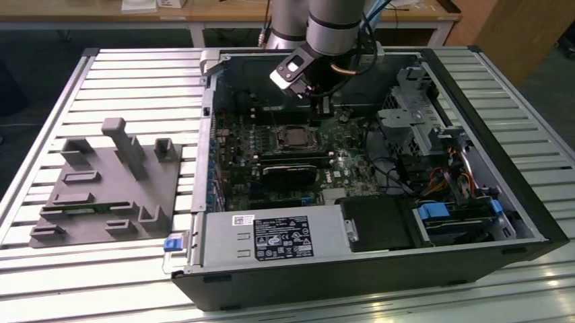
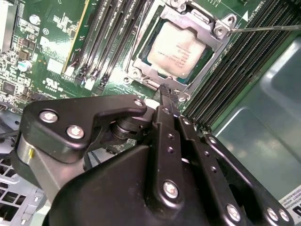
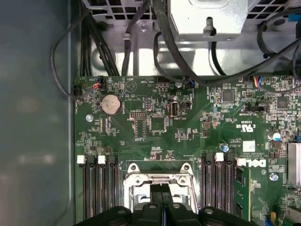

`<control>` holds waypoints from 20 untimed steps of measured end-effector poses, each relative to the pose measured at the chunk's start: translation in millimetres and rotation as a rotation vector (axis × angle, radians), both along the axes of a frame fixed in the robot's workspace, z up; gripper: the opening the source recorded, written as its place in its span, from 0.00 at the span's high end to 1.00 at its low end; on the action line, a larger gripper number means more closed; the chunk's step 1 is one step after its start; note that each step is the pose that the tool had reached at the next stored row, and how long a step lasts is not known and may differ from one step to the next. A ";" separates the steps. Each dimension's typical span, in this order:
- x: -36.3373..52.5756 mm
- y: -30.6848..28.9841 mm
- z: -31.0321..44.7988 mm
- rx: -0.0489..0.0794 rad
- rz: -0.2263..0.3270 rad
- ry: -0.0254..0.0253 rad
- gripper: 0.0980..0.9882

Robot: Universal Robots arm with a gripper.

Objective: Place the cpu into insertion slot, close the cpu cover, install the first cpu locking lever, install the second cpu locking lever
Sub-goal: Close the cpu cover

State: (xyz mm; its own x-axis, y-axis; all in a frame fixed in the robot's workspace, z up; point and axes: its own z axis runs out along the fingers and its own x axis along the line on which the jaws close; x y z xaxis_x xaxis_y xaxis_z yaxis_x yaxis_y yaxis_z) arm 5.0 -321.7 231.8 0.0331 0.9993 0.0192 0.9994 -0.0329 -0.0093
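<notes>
- one cpu [image 2: 181, 49], in the one insertion slot [image 1: 277, 138];
- one cpu cover [image 2: 212, 46], on that slot;
- two banks of memory slots [image 2: 113, 42], one either side of the slot;
- one coin cell [image 3: 111, 104], apart from the slot;
- one graphics card [image 1: 289, 173], near the slot;
- one gripper [image 2: 167, 92], just beside the slot;
- one grey moulded tray [image 1: 108, 185], well apart from the slot

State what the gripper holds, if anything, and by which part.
Nothing visible: the black gripper is shut with empty tips beside the silvery square metal cpu cover.
</notes>
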 end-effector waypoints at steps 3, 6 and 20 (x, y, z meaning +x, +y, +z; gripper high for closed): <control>-2.0 -0.7 -0.8 0.000 0.002 -0.0009 0.99; -6.5 -3.5 -2.6 0.000 0.005 -0.0033 0.99; -32.3 -8.6 -12.6 0.001 0.021 -0.0090 0.99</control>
